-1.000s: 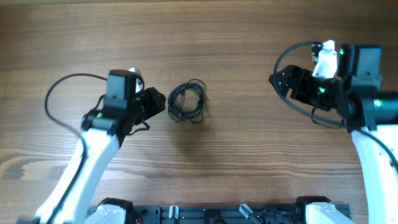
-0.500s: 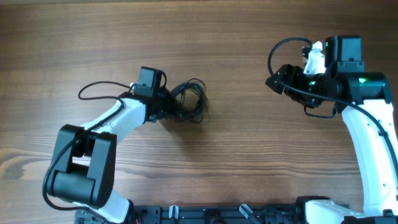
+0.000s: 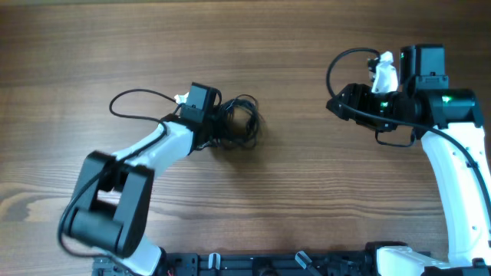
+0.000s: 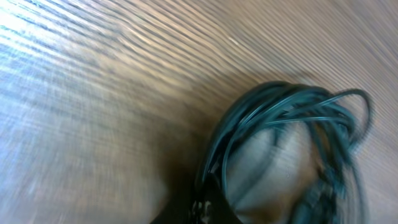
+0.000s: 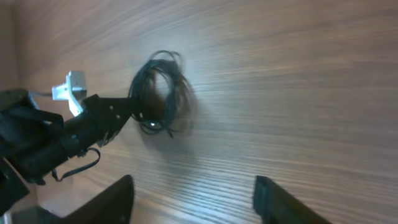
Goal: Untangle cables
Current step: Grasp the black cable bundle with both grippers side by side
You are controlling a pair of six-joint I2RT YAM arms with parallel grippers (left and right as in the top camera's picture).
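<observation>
The cables [image 3: 242, 126] are a small coil of very thin black wires lying left of the table's middle. My left gripper [image 3: 218, 127] is at the coil's left edge. In the blurred left wrist view, its dark fingertips [image 4: 205, 208] meet at the bottom centre, with the strands of the coil [image 4: 280, 143] running into them. My right gripper [image 3: 336, 103] is far to the right, open and empty above bare wood. The right wrist view shows its two fingers [image 5: 194, 199] wide apart, with the coil [image 5: 163, 93] and the left gripper [image 5: 115, 118] in the distance.
The table [image 3: 291, 199] is brown wood. The left arm's thicker black cable [image 3: 134, 98] loops over the table behind that arm. A black rail [image 3: 261, 264] runs along the front edge between the arm bases.
My left arm has swung right and reached into the coil's left side. The coil has shifted slightly to the right. The right arm has turned a little and is still moving.
</observation>
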